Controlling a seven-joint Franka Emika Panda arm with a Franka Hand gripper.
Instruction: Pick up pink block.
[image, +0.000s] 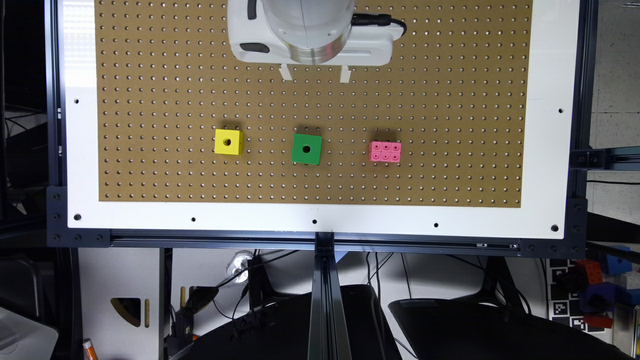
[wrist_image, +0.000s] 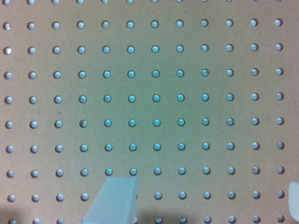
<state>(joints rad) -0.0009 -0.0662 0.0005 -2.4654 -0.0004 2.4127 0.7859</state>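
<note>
On the pegboard (image: 450, 100), pink block (image: 385, 151) lies well apart from the jaws (spread wide; empty).

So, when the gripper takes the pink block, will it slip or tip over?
The pink block looks like hard plastic, so probably stiff and light. It lies flat and low on the pegboard, so tipping seems unlikely. Its smooth sides might slip a little.

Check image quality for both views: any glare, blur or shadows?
Exterior view: sharp; glare on the white border at the exterior view's left; the pink block casts a short shadow on the pegboard. Wrist view: soft focus, greenish centre cast, blurred fingertips wide apart.
</note>
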